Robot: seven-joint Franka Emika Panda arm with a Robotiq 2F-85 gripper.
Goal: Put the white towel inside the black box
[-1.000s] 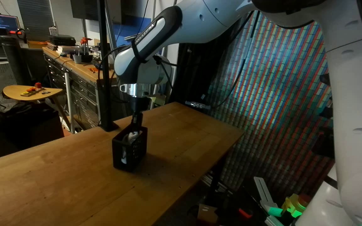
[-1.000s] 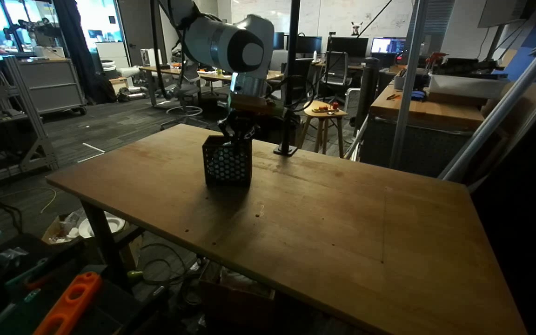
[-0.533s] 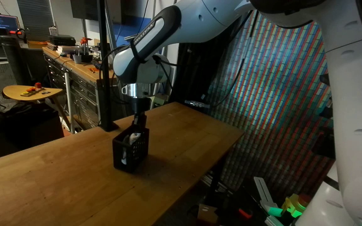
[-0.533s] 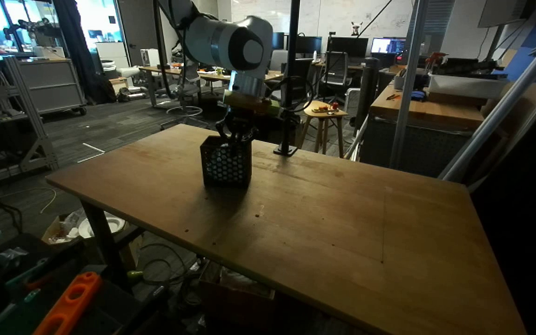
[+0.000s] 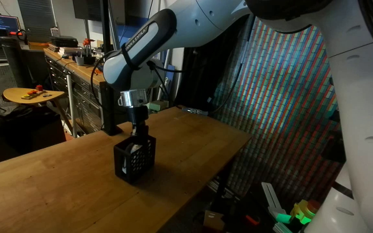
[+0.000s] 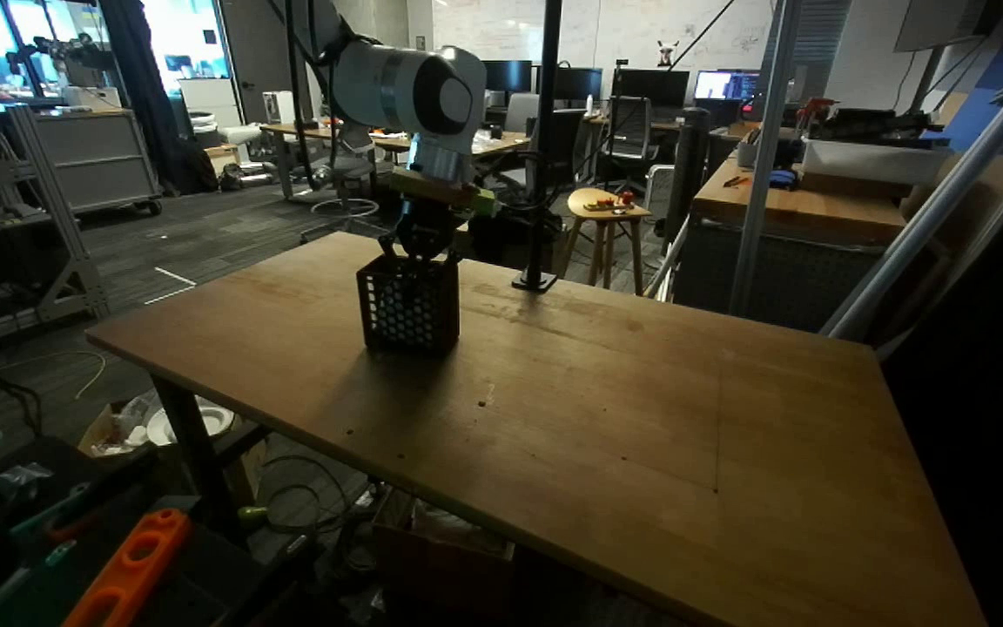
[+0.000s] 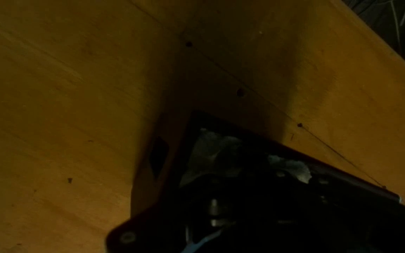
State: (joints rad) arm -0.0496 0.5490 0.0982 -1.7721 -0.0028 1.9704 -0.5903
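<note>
The black box [image 5: 119, 157] stands upright on the wooden table and shows in both exterior views [image 6: 449, 318]. The white towel [image 5: 136, 148] lies inside it, seen over the rim and through the slots. My gripper [image 5: 140, 132] points down into the box's open top, also in an exterior view [image 6: 421, 257]. In the wrist view, the towel [image 7: 211, 153] lies crumpled in the box corner, below the box rim [image 7: 283, 149]. The gripper [image 7: 251, 158] is very dark there, with towel showing on both sides of it. The fingertips are hidden, so their spread is unclear.
The wooden table [image 6: 641, 418] carries the box near its far long edge. A black vertical post [image 6: 545, 174] stands on that edge close to the box and arm. A stool [image 6: 606, 205] with small toys is beyond the table.
The gripper has moved left in the second exterior view and a little lower. The box has shifted left with it and turned slightly. The towel stays inside the box.
</note>
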